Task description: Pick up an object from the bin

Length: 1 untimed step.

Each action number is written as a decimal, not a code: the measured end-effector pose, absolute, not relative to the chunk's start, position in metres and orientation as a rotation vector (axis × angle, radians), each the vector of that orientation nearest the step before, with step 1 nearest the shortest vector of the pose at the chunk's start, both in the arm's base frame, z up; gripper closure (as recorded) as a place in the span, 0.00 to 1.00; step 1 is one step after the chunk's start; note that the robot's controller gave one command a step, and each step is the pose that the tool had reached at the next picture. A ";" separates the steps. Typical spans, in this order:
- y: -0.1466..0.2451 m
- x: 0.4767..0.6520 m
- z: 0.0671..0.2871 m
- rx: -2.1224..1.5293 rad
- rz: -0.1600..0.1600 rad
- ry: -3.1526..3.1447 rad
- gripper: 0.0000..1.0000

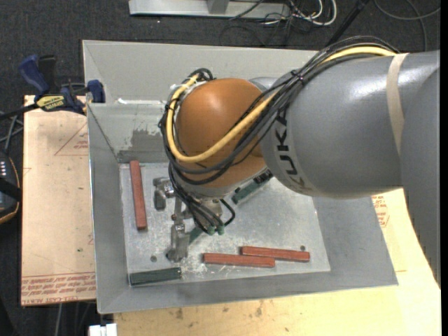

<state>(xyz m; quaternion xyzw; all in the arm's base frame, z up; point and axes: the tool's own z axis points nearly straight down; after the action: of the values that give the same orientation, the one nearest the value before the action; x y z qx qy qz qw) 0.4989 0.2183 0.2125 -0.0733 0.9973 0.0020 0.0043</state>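
Orange cover (210,128) and looped yellow and black cables (183,161) are crowding the middle of the grey metal bin (350,257) as the KUKA arm (350,124) is reaching in from the right and pointing its gripper (178,249) down at the scuffed floor. The gripper is hanging low in the front-left part of the bin, just behind a dark flat bar (154,277) that is lying along the front wall. Whether the gripper is spread or closed cannot be told from this angle. To its right, two reddish-brown sticks (238,260) (276,255) are lying end-on to each other, overlapping slightly, near the front wall. A third reddish-brown stick (138,194) is lying lengthwise by the left wall, apart from the gripper. A green strip (246,189) is peeking out from under the orange cover.
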 end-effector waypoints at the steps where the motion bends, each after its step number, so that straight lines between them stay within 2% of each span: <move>1: 0.197 0.491 0.142 -0.451 0.002 3.105 0.00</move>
<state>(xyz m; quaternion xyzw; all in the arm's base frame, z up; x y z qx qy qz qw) 0.4910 0.1967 0.1422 -0.1439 0.9896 0.0007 0.0022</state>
